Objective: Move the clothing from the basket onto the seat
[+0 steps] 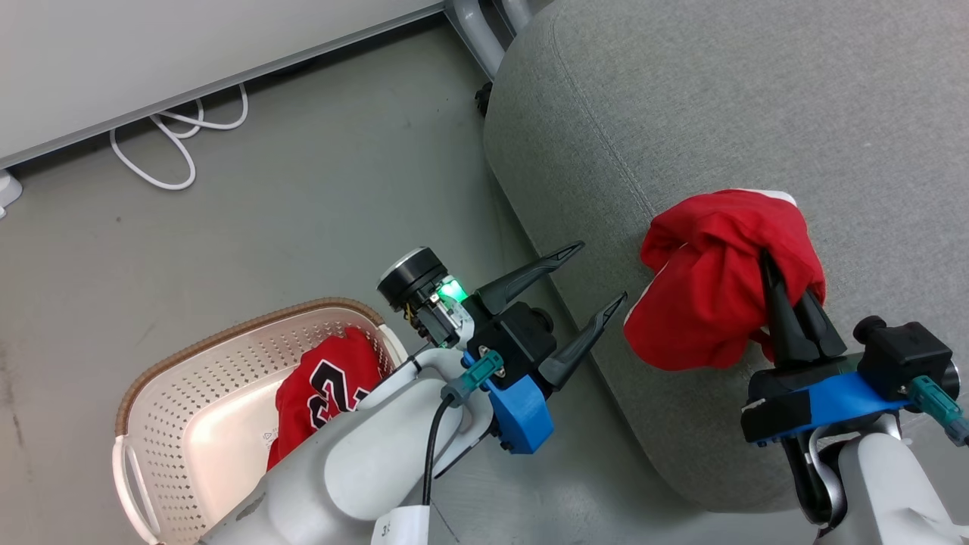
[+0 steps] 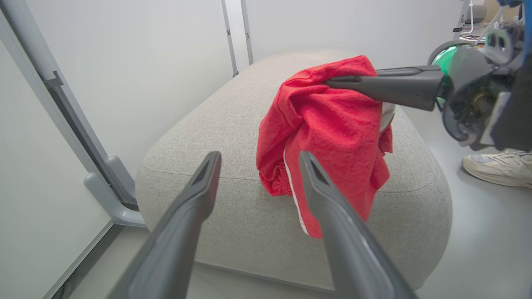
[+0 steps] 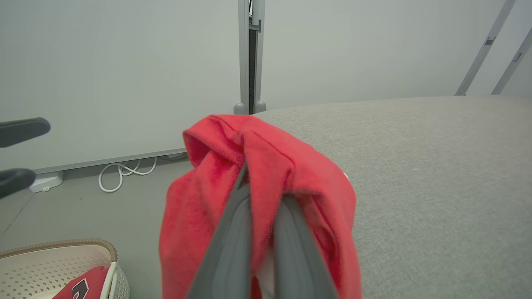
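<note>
Task status: roughly half complete. The right gripper (image 1: 771, 265) holds the plain red fabric garment with white trim (image 1: 704, 303), jaws clenched on its bunched upper folds, over the near edge of the large grey upholstered seat (image 1: 719, 113). Whether the lower folds already rest on that seat cannot be confirmed. The left gripper (image 1: 600, 271) hangs beside it, jaws released and empty. The red jersey with black-and-white numerals (image 1: 322, 386) lies in the cream perforated plastic basket (image 1: 227, 327), awaiting transfer.
</note>
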Motion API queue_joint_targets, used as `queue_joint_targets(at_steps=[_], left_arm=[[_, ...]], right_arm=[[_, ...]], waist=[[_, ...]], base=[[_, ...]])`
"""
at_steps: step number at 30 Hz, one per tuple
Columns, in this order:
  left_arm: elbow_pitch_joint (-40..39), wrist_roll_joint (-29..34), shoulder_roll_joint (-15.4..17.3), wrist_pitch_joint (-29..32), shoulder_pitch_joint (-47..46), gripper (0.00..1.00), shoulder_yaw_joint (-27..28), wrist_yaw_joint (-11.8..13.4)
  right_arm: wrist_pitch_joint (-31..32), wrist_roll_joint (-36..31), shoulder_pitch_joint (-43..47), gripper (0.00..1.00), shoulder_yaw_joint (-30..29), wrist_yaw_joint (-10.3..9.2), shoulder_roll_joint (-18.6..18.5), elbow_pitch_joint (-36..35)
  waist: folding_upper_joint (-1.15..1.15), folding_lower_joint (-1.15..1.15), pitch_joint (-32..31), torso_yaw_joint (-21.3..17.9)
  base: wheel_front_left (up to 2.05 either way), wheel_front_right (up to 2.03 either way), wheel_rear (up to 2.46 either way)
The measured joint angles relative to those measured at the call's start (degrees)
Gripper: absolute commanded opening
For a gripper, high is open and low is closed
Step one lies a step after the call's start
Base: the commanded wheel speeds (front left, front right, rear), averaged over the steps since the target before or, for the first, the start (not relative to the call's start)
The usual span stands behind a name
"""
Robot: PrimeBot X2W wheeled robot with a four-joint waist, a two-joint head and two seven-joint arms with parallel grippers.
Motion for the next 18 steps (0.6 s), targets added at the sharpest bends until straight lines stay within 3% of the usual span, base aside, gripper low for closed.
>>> queue_joint_targets(at_steps=[8, 18], left_arm=[[-1.1, 0.1, 0.1, 0.0, 0.0, 1.0, 0.4, 0.0], [-3.2, 1.6, 1.4, 0.0, -2.6, 1.0, 1.7, 0.3]], right_arm=[[0.0, 0.1, -1.0, 0.0, -1.0, 0.0, 0.1, -0.9], [0.0, 0.0, -12.5, 0.0, -5.9, 0.0, -3.3, -6.0]], waist=[[0.0, 0.0, 0.7, 0.5], [0.0, 0.0, 5.3, 1.1]], base=[[0.0, 0.0, 0.0], [0.0, 0.0, 0.0]])
